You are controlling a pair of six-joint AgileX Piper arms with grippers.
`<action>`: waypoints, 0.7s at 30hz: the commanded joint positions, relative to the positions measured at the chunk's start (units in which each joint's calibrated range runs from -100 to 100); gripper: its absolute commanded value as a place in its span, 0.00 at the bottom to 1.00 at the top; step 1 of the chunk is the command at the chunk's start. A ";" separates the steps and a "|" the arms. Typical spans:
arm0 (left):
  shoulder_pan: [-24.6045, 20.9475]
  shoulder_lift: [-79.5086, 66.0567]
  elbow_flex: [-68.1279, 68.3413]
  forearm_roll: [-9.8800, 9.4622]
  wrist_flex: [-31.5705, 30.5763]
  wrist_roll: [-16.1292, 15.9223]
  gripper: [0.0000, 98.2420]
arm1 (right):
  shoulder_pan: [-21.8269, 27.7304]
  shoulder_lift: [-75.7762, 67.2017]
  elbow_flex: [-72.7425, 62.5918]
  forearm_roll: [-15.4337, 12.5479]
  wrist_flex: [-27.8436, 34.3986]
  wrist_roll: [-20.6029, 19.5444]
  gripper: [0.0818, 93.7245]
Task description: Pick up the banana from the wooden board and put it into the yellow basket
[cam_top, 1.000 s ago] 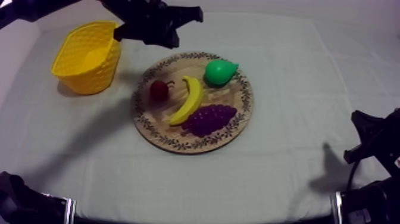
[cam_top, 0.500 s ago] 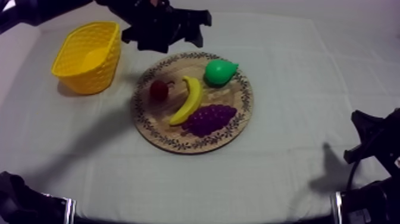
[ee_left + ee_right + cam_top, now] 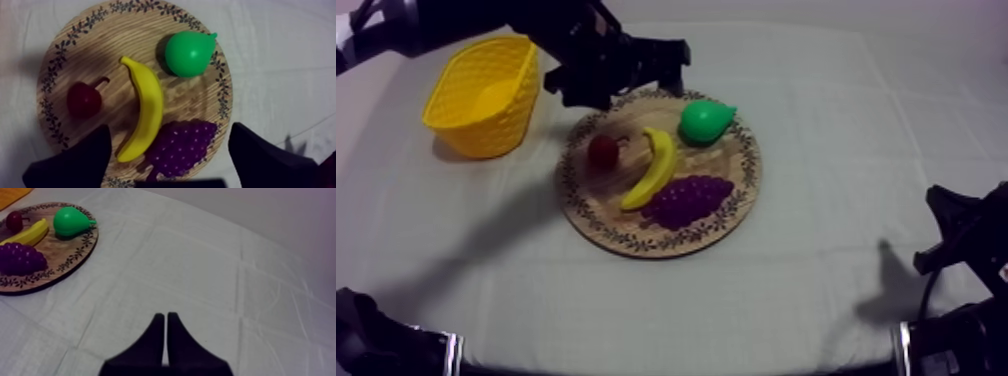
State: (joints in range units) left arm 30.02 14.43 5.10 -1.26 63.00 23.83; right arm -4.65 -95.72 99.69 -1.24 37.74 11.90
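The basket [image 3: 481, 95] stands upright at the far left of the cloth [image 3: 816, 300], with nothing visible inside it and clear of the board [image 3: 741, 185]. Just to its right, the left gripper [image 3: 631, 75] hangs above the far rim of the board, near the basket's right wall; its arm enters from the upper left. In the left wrist view the left gripper [image 3: 170, 129] looks down at a slant on the board. Its two fingers [image 3: 75, 160] stand wide apart with nothing clamped between them, and the near end of the banana [image 3: 145, 112] and the grapes [image 3: 182, 147] lie in the gap below. The board lies flat at the middle of the cloth. On it, from the left, the small red fruit [image 3: 603, 151] sits near the left rim. The banana [image 3: 652, 167] lies flat at the centre, apart from the small red fruit, with its lower end touching the grapes [image 3: 686, 198]. The pear [image 3: 704, 120] sits at the far rim, just beside the banana's upper end. The banana is on the board, not in the basket. At the right, the right gripper [image 3: 165, 319] sits low over bare cloth, well apart from the board, with its fingers pressed together as a narrow wedge and holding nothing.
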 commanded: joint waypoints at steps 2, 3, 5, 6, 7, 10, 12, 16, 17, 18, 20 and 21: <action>-0.09 1.69 -0.02 0.38 -0.47 -0.04 0.88 | -0.02 -0.03 -0.03 -0.01 0.00 0.02 0.00; -0.17 2.32 0.06 0.62 -0.81 -0.12 0.88 | -0.02 -0.03 -0.03 -0.01 0.00 0.01 0.00; -0.32 3.58 0.22 1.17 -1.63 -0.31 0.88 | -0.02 -0.03 -0.03 -0.01 0.00 0.03 0.00; -0.38 4.18 0.37 1.46 -2.06 -0.41 0.88 | -0.02 -0.03 -0.03 -0.01 0.00 0.01 0.00; -0.42 4.84 0.47 1.74 -2.46 -0.53 0.88 | -0.02 -0.03 -0.03 -0.01 0.00 0.01 0.00; -0.55 6.97 0.59 2.67 -3.62 -0.96 0.87 | -0.02 -0.03 -0.03 -0.01 0.00 0.03 0.00; -0.61 8.46 0.41 3.35 -4.29 -1.30 0.87 | -0.02 -0.03 -0.03 -0.01 0.00 0.02 0.00; -0.66 11.24 -0.24 4.46 -4.95 -2.06 0.87 | -0.02 -0.03 -0.03 -0.01 0.00 0.01 0.00; -0.66 11.85 -0.40 4.75 -5.01 -2.28 0.86 | -0.02 -0.03 -0.03 -0.01 0.00 0.01 0.00; -0.67 12.46 -0.57 5.07 -5.06 -2.56 0.86 | -0.02 -0.03 -0.03 -0.01 0.00 0.00 0.00; -0.67 13.62 -1.01 5.71 -5.11 -3.06 0.86 | -0.02 -0.03 -0.03 -0.01 0.00 0.02 0.00; -0.67 14.13 -1.20 6.07 -5.13 -3.29 0.86 | -0.02 -0.03 -0.03 -0.01 0.00 0.01 0.00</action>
State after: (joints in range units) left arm 29.38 28.13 3.98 4.53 57.82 20.76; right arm -4.65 -95.72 99.69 -1.24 37.74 11.92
